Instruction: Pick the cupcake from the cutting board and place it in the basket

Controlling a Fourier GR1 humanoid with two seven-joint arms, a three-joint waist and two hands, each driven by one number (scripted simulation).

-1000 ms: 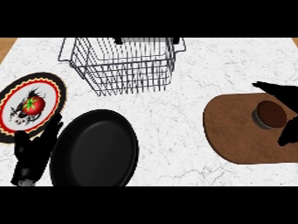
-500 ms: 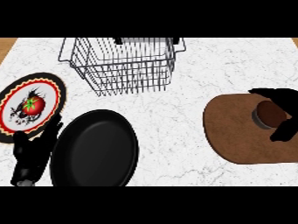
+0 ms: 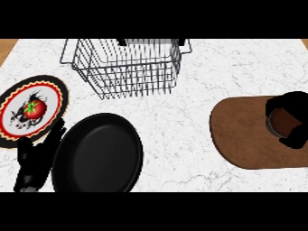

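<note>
- Right hand (image 3: 301, 118) sits at the right edge of the view, over the far right part of the cutting board (image 3: 246, 133), its black fingers and thumb curled round the cupcake (image 3: 283, 122).
- Only a brown patch of the cupcake shows between the fingers; it is on the board's right side, and whether it rests on the board or is lifted off it cannot be told.
- Left hand (image 3: 35, 158) lies low at the left, just beside the left rim of the black pan (image 3: 100, 155), fingers relaxed and pointing up the view, holding nothing.
- Cutting board is a brown oval slab on the white marbled tabletop (image 3: 183, 103), at the right side of the view.
- Wire basket (image 3: 126, 67) stands at the far middle of the tabletop, well apart from the board and from both hands.
- Patterned plate (image 3: 28, 110) with a dark, red and cream rim lies at the left, and a tomato (image 3: 32, 108) sits on its middle.
- Black pan lies near the lower edge, just right of the patterned plate.
</note>
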